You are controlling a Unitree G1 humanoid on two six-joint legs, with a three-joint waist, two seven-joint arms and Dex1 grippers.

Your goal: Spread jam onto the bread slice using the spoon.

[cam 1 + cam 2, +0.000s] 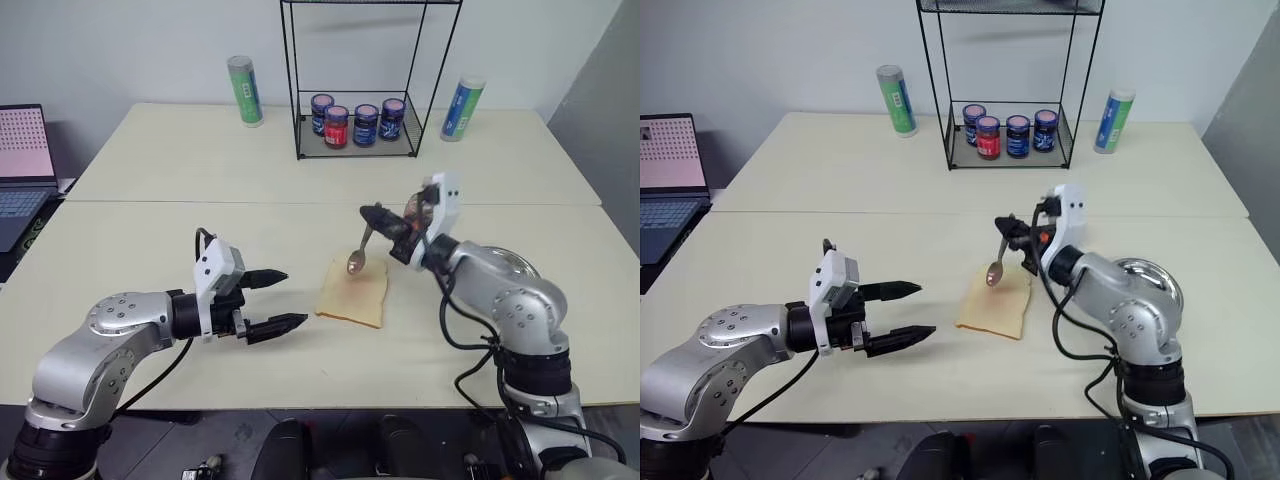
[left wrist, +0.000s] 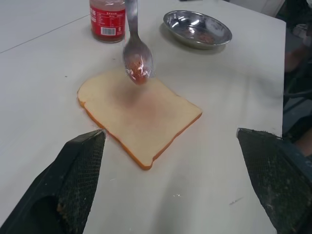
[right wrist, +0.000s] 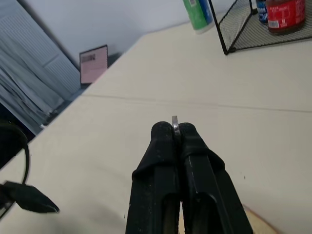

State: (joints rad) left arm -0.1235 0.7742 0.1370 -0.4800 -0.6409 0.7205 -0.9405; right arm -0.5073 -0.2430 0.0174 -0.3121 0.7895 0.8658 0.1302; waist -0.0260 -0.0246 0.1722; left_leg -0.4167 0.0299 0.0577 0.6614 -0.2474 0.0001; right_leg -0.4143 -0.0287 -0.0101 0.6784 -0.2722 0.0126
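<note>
Pale table [image 1: 150, 230] before white wall; left jaws wide, right jaws clamping spoon [image 1: 358, 256] above bread slice [image 1: 352, 297].

Pale tan bread slice [image 2: 139, 117] w/ orange crust, silver spoon [image 2: 137, 57] w/ red jam, black fingers [image 1: 277, 300].

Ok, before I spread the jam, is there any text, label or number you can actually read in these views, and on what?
No text can be read as it stands.
Jam jar: white print on a red label, too blurred to read.
Four lidded jars on the wire rack: labels too small.
Two green-and-blue canisters: print too small.
Laptop screen: pink pattern, no legible words.
</note>
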